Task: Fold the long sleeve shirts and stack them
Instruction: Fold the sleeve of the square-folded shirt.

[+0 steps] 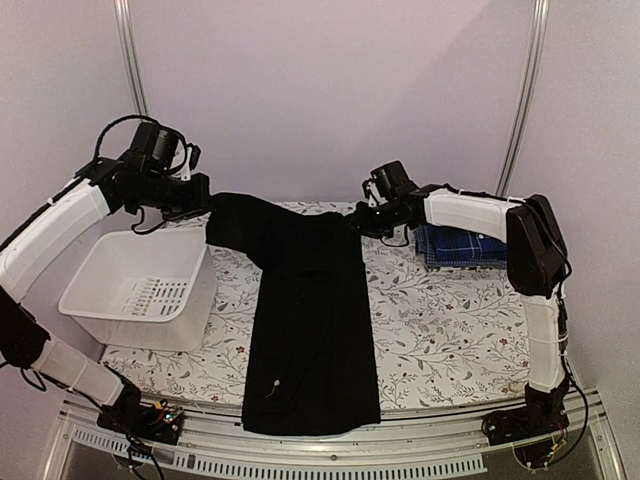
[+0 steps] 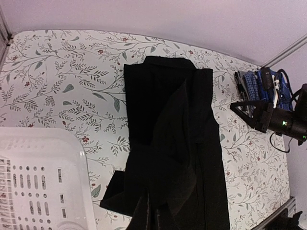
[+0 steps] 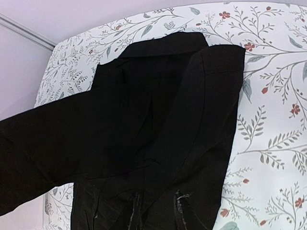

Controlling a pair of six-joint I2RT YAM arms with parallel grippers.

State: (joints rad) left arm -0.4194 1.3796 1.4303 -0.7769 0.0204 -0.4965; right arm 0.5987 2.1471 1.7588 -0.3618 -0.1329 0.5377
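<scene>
On table: one black shirt, one plaid shirt

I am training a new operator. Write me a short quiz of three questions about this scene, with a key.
1. True or false: the plaid shirt lies folded at the far right of the table.
2. What does the left gripper hold? A) the plaid shirt B) the black shirt C) nothing
3. Fill in: in the top view, the white basket stands on the ____ side of the black shirt.
Key: 1 true; 2 B; 3 left.
</scene>
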